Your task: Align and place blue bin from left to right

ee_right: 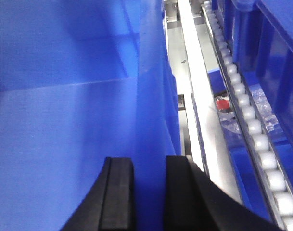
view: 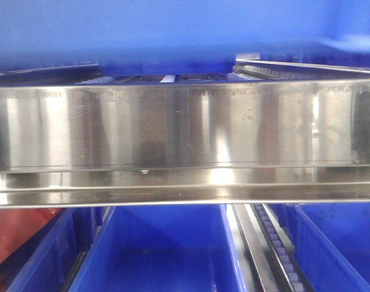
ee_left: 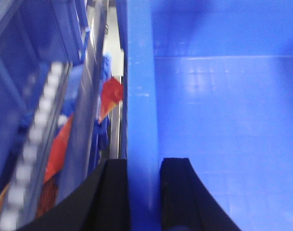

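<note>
Left gripper (ee_left: 142,166): black fingers (ee_left: 112,192) clamped on either side of a wall of the blue bin (ee_left: 141,96), lower centre of frame. Red packet (ee_left: 112,91) beyond, left of centre.
Right gripper (ee_right: 148,163): fingers (ee_right: 182,192) likewise pinching a bin wall, lower centre. Roller track (ee_right: 252,125) runs down the right side.
Front view: blue bin spans top of frame, above the steel rail (view: 185,134). Lower bins (view: 166,249) along the bottom.
</note>
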Robot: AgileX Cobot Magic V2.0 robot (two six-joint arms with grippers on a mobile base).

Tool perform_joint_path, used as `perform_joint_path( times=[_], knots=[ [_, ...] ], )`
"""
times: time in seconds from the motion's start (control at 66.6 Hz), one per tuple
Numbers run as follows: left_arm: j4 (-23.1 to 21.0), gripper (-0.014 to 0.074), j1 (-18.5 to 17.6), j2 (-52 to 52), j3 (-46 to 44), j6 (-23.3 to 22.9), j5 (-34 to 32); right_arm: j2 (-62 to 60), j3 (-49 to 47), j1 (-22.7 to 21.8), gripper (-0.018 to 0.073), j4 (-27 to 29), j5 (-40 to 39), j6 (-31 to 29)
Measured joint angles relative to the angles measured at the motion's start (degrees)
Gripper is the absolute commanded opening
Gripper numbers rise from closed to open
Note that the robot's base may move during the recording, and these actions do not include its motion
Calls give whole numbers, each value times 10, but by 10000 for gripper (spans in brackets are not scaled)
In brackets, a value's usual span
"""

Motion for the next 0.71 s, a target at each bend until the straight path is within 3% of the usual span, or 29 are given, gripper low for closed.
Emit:
perform_joint_path(
  times=[0.135, 0.315, 0.705],
  knots=[
    [-34, -111, 35, 37, -45, 31, 0, 48, -67, -17, -78, 12, 7, -15],
    [-52, -111, 60, 64, -56, 45, -16, 109, -133, -58, -78, 77, 7, -58],
    [-92, -111, 96, 123, -56, 73, -68, 161, -145, -90, -78, 110, 2, -71]
  ],
)
